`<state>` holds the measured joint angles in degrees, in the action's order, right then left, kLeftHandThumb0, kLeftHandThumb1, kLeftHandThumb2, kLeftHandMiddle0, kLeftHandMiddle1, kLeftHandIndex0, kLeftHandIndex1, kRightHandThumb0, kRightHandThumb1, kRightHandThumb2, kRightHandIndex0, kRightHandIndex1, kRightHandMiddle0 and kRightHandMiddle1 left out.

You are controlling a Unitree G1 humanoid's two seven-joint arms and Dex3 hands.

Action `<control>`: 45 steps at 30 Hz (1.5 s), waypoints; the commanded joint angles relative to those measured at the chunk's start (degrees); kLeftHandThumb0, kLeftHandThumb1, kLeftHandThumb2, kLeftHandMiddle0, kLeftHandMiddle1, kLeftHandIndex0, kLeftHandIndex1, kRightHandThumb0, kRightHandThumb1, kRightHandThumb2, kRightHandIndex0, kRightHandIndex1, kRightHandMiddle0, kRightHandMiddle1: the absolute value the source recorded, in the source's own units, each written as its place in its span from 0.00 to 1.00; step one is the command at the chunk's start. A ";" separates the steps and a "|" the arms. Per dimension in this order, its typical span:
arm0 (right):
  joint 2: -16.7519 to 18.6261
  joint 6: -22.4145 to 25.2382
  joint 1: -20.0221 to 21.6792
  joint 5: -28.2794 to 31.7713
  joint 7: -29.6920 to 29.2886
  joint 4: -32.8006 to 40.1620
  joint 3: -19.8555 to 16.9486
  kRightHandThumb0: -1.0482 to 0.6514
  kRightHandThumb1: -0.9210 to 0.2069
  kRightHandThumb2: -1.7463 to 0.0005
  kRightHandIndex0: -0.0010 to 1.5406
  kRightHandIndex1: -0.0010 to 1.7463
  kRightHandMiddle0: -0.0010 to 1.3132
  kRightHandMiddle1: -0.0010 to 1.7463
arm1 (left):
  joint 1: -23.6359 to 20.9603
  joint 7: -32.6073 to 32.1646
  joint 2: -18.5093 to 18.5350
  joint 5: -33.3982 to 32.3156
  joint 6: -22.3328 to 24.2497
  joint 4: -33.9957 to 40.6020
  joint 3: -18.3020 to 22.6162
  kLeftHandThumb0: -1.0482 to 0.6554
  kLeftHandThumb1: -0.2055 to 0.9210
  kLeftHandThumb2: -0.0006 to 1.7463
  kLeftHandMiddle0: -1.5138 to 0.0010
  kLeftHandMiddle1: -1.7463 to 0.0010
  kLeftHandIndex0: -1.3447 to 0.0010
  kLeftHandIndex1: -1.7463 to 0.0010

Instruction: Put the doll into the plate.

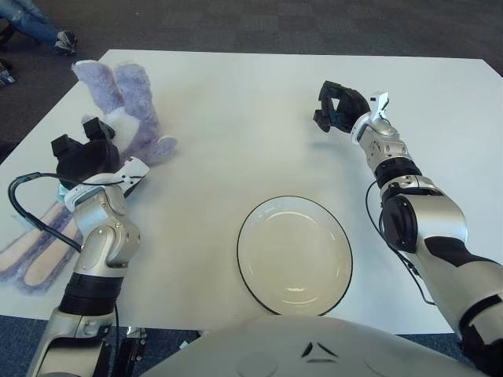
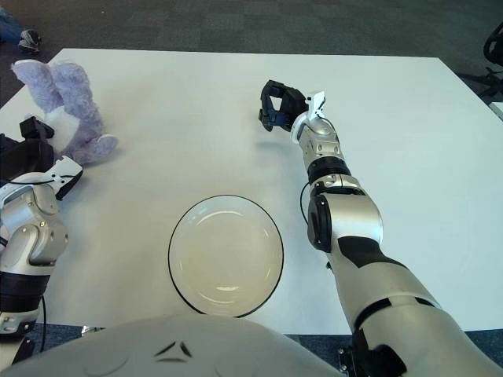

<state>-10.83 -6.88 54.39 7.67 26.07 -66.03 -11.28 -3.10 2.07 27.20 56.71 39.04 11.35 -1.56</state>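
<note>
The doll (image 1: 126, 110) is a purple plush rabbit with a white belly, at the table's left side. Its two long ears (image 1: 31, 255) trail toward the front left edge. My left hand (image 1: 85, 153) is closed against the doll's body from the near side, its black fingers pressed into the plush. The white plate (image 1: 245, 236) with a dark rim stands empty near the front middle, well to the right of the doll. My right hand (image 1: 336, 107) shows over the far right of the table, fingers loosely bent and holding nothing.
The white table (image 1: 236, 118) ends in dark carpet on all sides. A black cable (image 1: 20, 208) loops beside my left forearm. A person's shoe (image 1: 66, 39) shows on the floor at the far left.
</note>
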 commanded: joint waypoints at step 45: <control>-1.55 0.43 -0.27 0.40 0.19 1.73 -0.53 0.34 0.52 0.26 0.82 1.00 0.46 1.00 | -5.86 -7.51 -3.17 -12.21 -25.97 -5.54 -5.09 0.69 0.33 0.90 0.99 0.00 0.96 0.00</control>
<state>-11.87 -6.87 54.38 7.69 26.41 -65.03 -11.70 -7.99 -4.81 24.78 45.67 15.33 7.35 -5.55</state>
